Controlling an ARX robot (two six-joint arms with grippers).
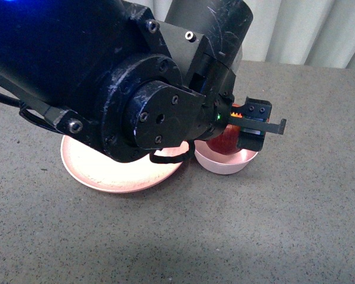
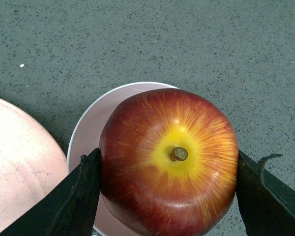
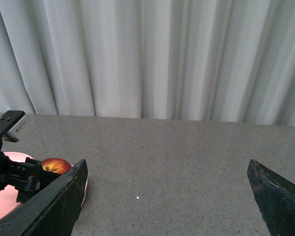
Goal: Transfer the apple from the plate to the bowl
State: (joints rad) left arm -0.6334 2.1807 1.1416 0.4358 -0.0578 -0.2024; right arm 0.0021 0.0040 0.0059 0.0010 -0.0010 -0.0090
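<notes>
Apple point(image 2: 169, 160), dark red with a yellow patch round its short stem, is pinched at its widest girth between the two black fingers point(image 2: 83, 196) of the left gripper point(image 2: 166, 169). It is held stem upward, directly over the small pale bowl point(image 2: 88, 123). Whether it already rests on the bowl's floor cannot be told. It is judged firm, fairly heavy and smooth-skinned, so a slip is possible, and a hold across the broad middle is judged safest. The salmon-pink plate point(image 2: 14, 167) lies just beside the bowl. The right gripper point(image 3: 167, 182) is held spread wide with nothing in it, well apart from the apple, before a pale curtain point(image 3: 147, 59). Nothing is seen barring the way into the bowl on the grey table point(image 1: 254, 225).
</notes>
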